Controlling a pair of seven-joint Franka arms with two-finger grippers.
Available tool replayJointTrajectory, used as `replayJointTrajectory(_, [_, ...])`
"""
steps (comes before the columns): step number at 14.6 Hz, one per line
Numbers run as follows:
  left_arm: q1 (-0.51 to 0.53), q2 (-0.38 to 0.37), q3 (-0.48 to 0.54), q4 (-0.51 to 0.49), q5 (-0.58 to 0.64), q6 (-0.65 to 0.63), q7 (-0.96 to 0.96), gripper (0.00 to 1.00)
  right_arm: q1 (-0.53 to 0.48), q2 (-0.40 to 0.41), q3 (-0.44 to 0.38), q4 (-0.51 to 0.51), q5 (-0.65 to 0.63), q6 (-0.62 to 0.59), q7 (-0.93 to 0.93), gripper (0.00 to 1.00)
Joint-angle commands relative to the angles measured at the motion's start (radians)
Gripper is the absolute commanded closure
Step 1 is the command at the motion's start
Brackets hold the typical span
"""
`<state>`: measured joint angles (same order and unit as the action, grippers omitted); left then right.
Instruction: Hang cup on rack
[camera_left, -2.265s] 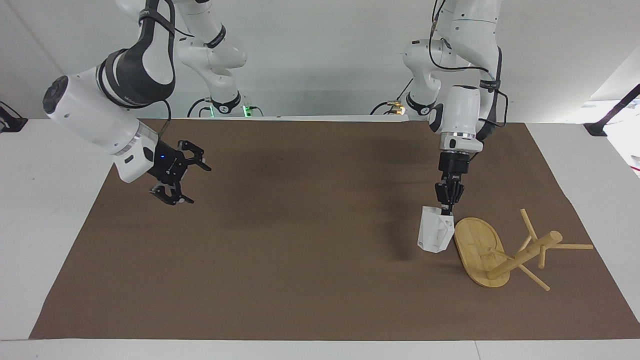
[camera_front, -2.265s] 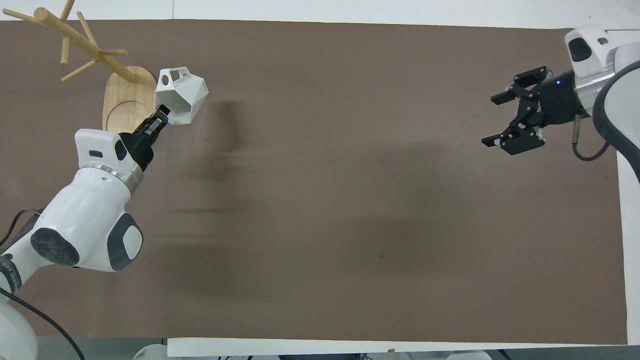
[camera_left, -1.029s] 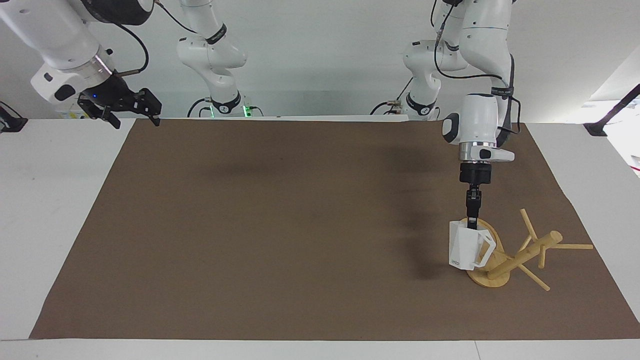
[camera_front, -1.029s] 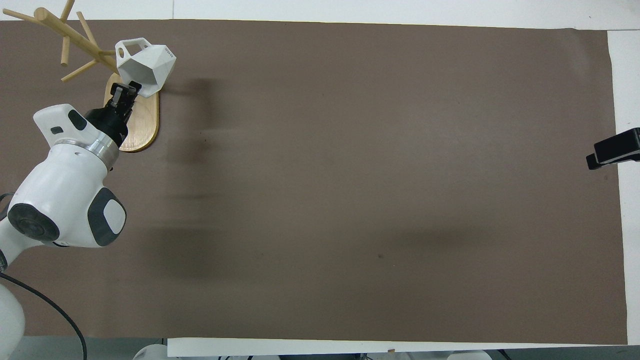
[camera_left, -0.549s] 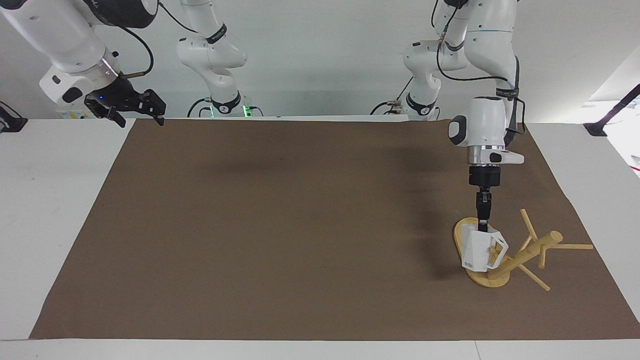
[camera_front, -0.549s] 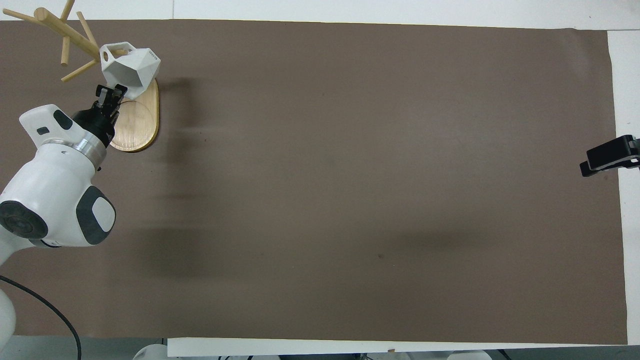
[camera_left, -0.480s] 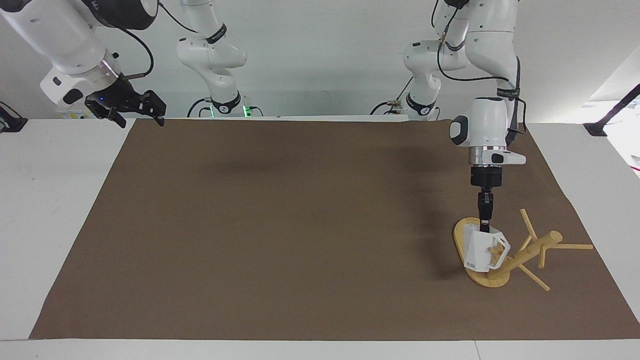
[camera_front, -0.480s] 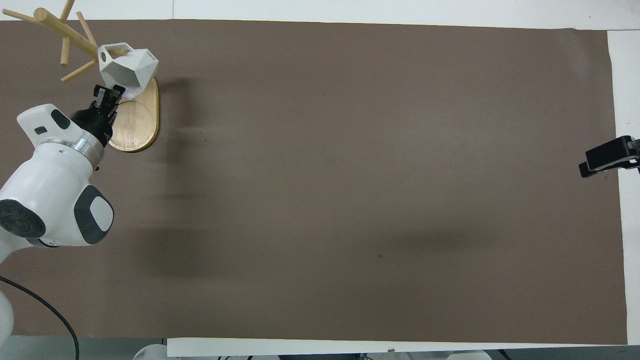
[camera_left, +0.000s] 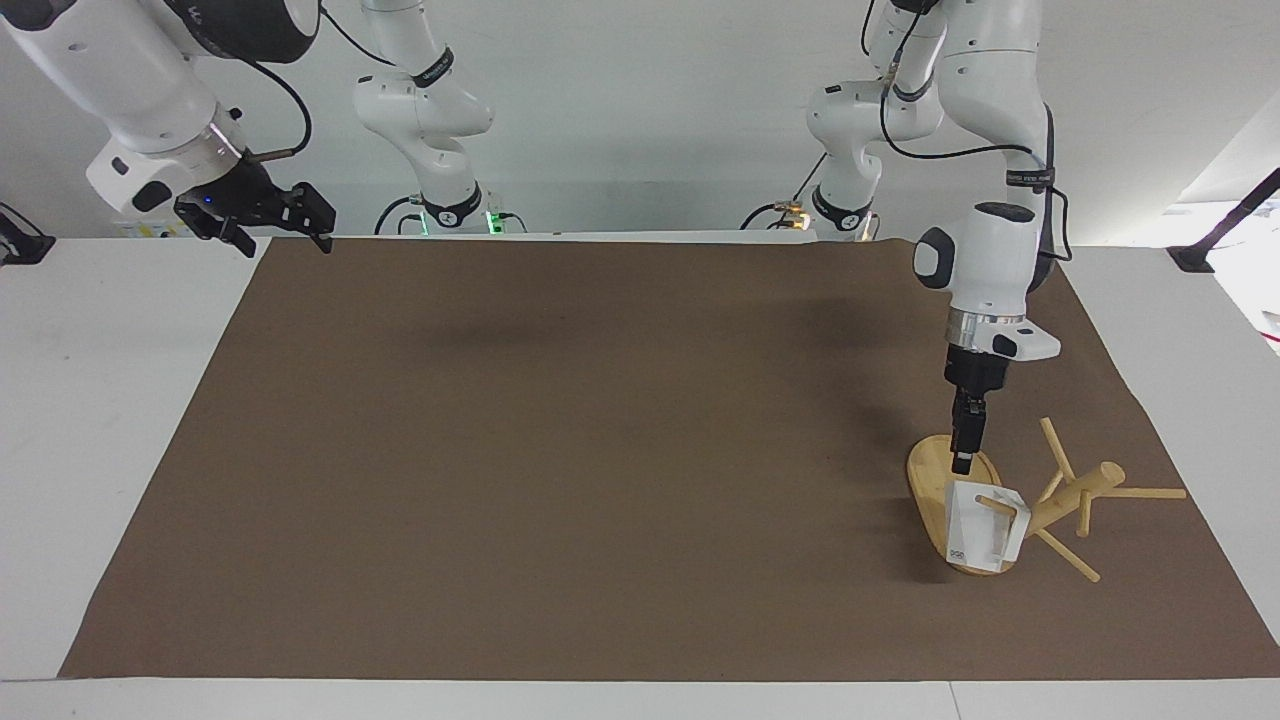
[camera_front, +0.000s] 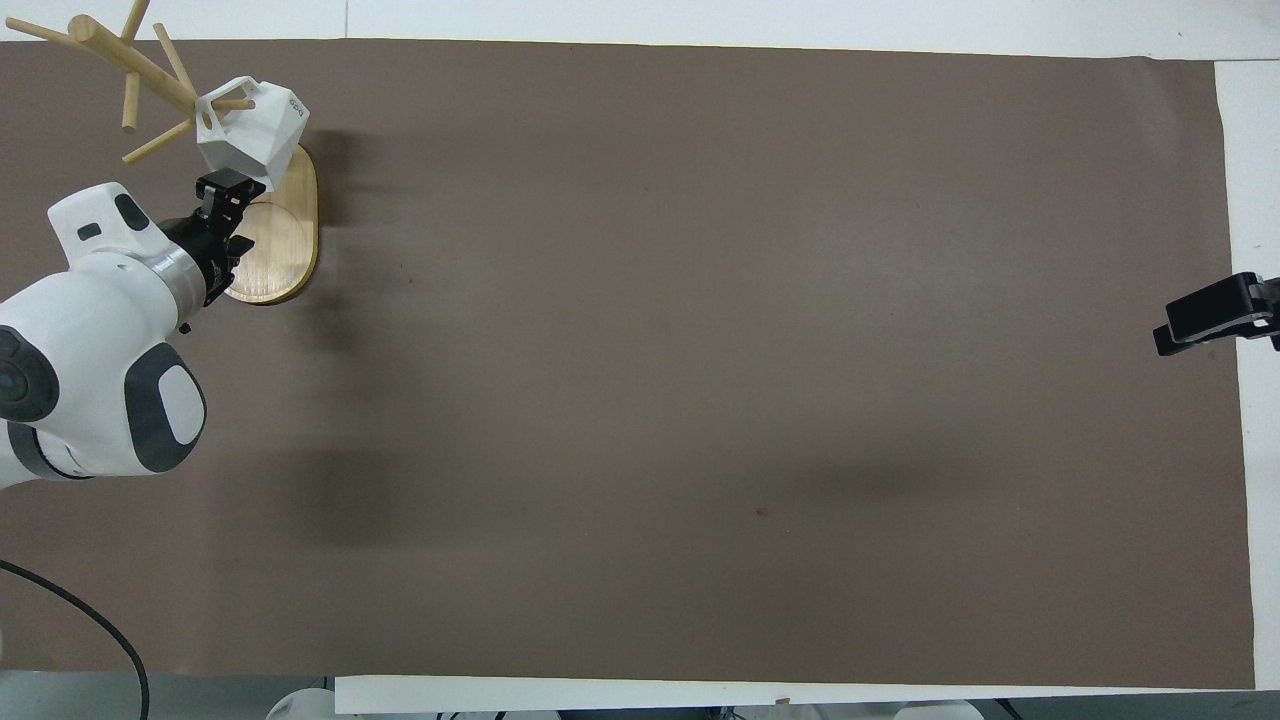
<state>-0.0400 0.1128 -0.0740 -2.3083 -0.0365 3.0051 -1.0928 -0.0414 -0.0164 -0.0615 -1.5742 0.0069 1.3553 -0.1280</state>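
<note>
The white faceted cup (camera_left: 972, 530) hangs by its handle on a peg of the bamboo rack (camera_left: 1062, 500), over the end of the rack's oval base that lies farther from the robots. In the overhead view the cup (camera_front: 255, 130) has the peg through its handle hole, and the rack (camera_front: 130, 62) stands at the left arm's end. My left gripper (camera_left: 962, 464) is just above the cup's rim, slightly apart from it and open; it also shows in the overhead view (camera_front: 226, 186). My right gripper (camera_left: 272, 222) is open and empty, raised over the middle of the mat's short edge at the right arm's end.
A brown mat (camera_left: 600, 450) covers the table. The white table edge (camera_left: 110, 400) shows around it. Only a part of the right gripper (camera_front: 1208, 318) shows in the overhead view, at the mat's edge.
My left gripper carried the cup onto the rack's peg and let go of it. The cup dropped a little and now hangs on the peg. My right arm pulled up and back to the middle of the mat's side edge.
</note>
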Motion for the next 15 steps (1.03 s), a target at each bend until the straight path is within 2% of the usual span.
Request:
replayJointTrajectory(1, [0.035, -0.079, 0.0, 0.044, -0.003, -0.278, 0.094, 0.0, 0.005, -0.011, 0.0, -0.017, -0.013, 0.005, 0.01, 0.0])
replayJointTrajectory(5, [0.063, -0.152, 0.033, 0.2, 0.0, -0.761, 0.363, 0.0, 0.005, -0.011, 0.0, -0.017, -0.013, 0.005, 0.01, 0.0])
replayJointTrajectory(8, [0.092, -0.156, 0.034, 0.439, 0.0, -1.142, 0.65, 0.0, 0.005, -0.011, 0.0, -0.017, -0.013, 0.005, 0.01, 0.0])
replayJointTrajectory(10, [0.092, -0.107, 0.034, 0.625, 0.004, -1.334, 0.851, 0.0, 0.005, -0.011, 0.0, -0.017, -0.013, 0.005, 0.01, 0.0])
replayJointTrajectory(12, [0.094, -0.032, 0.034, 0.824, 0.003, -1.484, 0.889, 0.0, 0.005, -0.011, 0.0, -0.017, -0.013, 0.005, 0.01, 0.0])
replayJointTrajectory(14, [0.081, 0.077, 0.026, 1.032, 0.012, -1.615, 0.925, 0.0, 0.005, -0.011, -0.001, -0.017, -0.013, 0.005, 0.01, 0.0])
replayJointTrajectory(15, [0.078, 0.102, 0.023, 1.081, 0.041, -1.67, 0.992, 0.0, 0.005, -0.011, 0.0, -0.017, -0.013, 0.005, 0.01, 0.0])
